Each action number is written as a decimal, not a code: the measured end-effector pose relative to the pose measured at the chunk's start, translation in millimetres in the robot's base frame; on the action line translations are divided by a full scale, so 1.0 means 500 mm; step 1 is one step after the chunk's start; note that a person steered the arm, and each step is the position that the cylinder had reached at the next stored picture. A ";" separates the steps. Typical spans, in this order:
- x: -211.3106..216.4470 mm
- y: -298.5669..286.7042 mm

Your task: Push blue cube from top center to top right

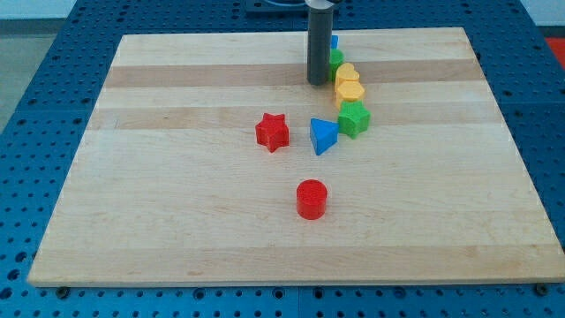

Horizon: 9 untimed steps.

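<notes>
No gripper: my tip (318, 83), smooth dark rod, hides most of blue cube (335, 41) on wooden board (177, 194).

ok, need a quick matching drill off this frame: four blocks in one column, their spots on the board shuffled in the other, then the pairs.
Column 1:
1. red star
2. red cylinder
3. blue cube
4. green star-shaped block

Column 2:
A. nearest the view's bottom, alone
B. mostly hidden behind the rod, near the view's top, just up and right of my tip
C. just right of the blue wedge-shaped block
D. left of the blue wedge-shaped block, with a gap between them

Pairs: 1-D, 2-A, 3-B, 4-C
</notes>
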State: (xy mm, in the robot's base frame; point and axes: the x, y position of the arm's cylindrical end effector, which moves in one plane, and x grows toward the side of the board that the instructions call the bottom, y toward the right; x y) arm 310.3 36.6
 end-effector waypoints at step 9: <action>-0.159 0.033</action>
State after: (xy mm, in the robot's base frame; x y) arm 231.0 53.3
